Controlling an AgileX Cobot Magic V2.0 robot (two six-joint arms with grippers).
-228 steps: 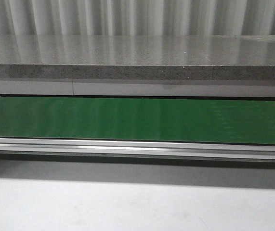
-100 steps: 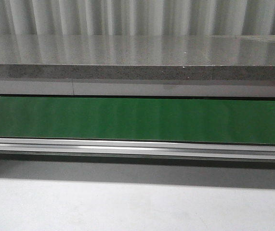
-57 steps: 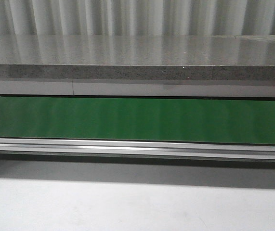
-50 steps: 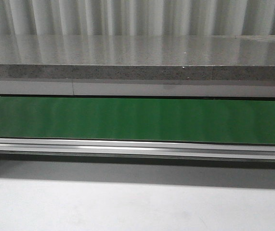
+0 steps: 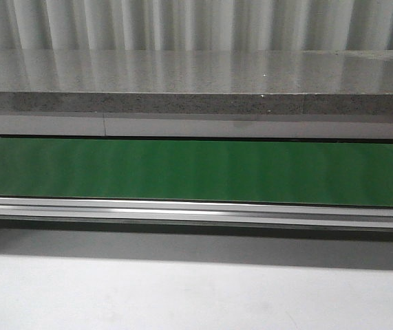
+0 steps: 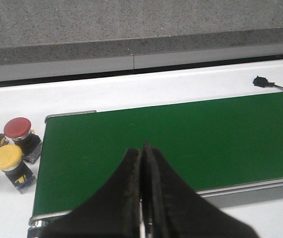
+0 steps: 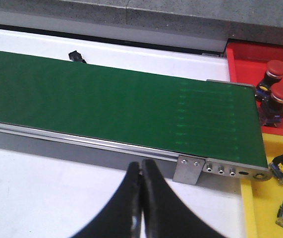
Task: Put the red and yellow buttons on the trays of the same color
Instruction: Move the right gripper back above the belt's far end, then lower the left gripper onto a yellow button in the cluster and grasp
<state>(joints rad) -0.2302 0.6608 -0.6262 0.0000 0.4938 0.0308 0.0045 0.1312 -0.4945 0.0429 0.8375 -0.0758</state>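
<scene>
Both claws, the left gripper (image 6: 142, 218) and the right gripper (image 7: 140, 208), are pinched tight and hold nothing. By the green belt (image 7: 111, 106), two red buttons (image 7: 277, 69) sit on the red tray (image 7: 245, 57). At the belt's other end, one red button (image 6: 18, 128) and two yellow buttons (image 6: 6, 156) wait.

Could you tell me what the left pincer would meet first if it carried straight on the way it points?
Most likely the green belt: the shut left pincer points across it, though its height above is unclear.
</scene>
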